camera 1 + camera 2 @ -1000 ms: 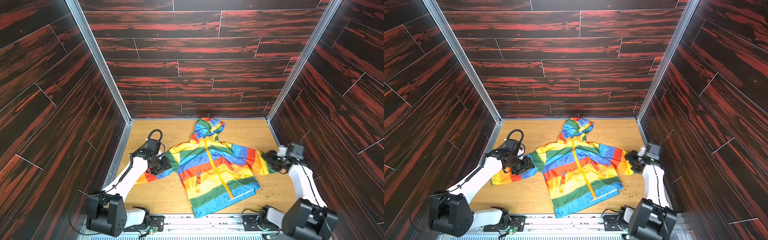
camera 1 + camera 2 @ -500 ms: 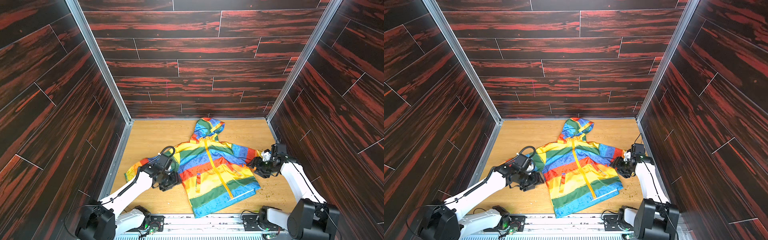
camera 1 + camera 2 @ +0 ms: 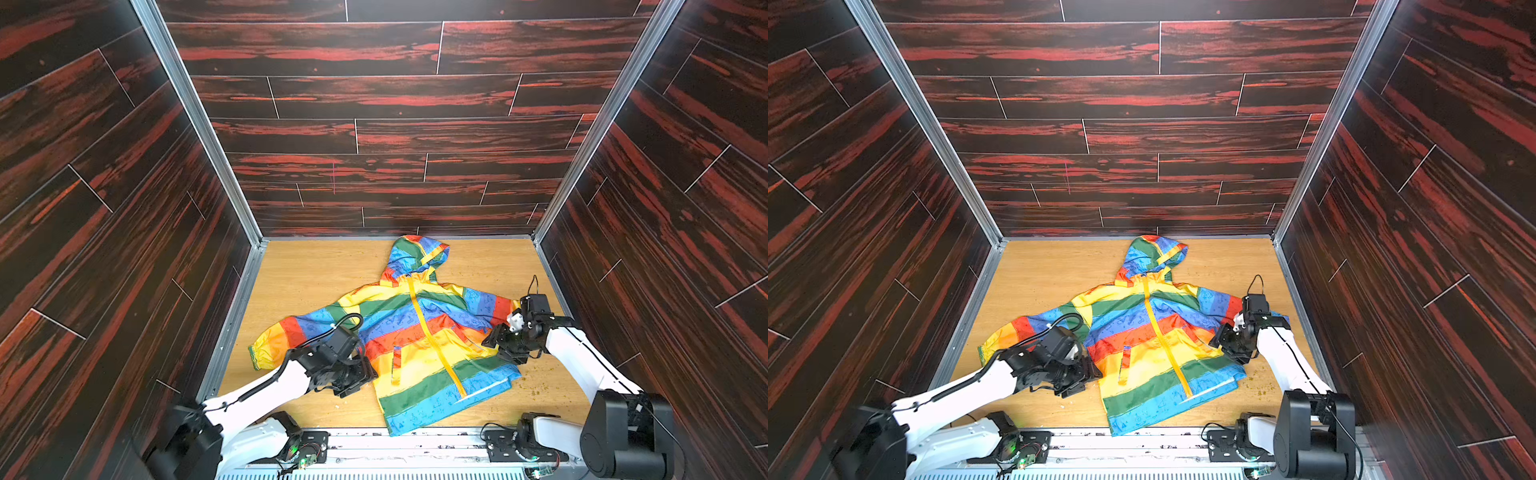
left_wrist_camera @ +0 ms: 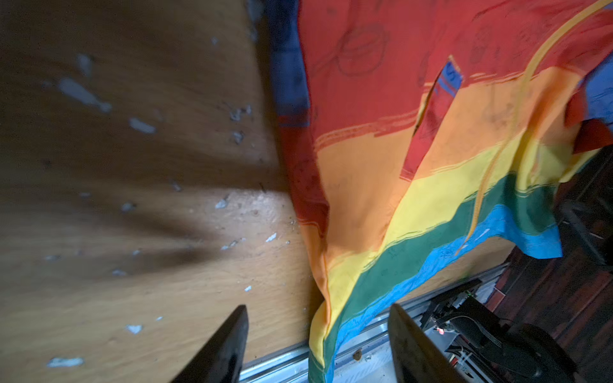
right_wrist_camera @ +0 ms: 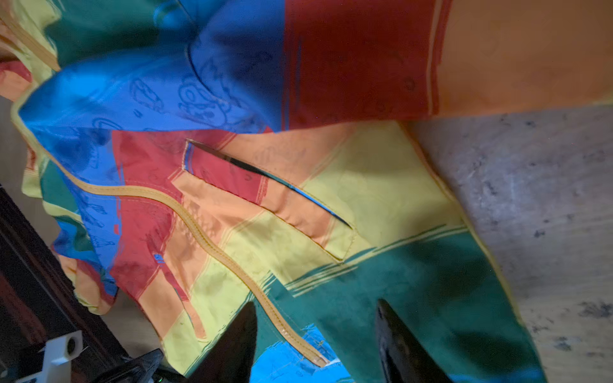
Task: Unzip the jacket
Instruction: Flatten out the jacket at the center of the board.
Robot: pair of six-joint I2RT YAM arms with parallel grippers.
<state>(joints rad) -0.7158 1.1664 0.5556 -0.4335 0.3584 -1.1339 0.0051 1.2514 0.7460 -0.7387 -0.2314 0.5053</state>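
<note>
**Hovering at both sides of the zipped jacket**

Nearest the robot's base, a metal rail (image 3: 415, 441) edges the wooden counter (image 3: 324, 274). The blue hem (image 3: 449, 399) of the jacket (image 3: 415, 332) reaches over its edge at one corner. The rainbow-striped jacket lies front up on the middle of the counter, skewed a little.

The left claw (image 3: 353, 387) sits low at the jacket's side edge by the orange and yellow stripes. In the left wrist view its fingers stand apart (image 4: 318, 306) with nothing gripped, bare counter and the jacket's edge showing past them.

The right claw (image 3: 500, 347) is over the opposite side, above the yellow and green stripes. In the right wrist view its fingers are also apart (image 5: 315, 301) and clamp no fabric. I cannot tell whether either claw touches the cloth.

The yellow-orange zipper (image 3: 432, 336) runs shut from hem to collar, with a slanted pocket (image 5: 265, 192) just beside it.

Farther out, one sleeve (image 3: 286, 332) spreads toward the left wall. The hood (image 3: 415, 253) lies flat near the dark red back wall (image 3: 395, 137).
</note>
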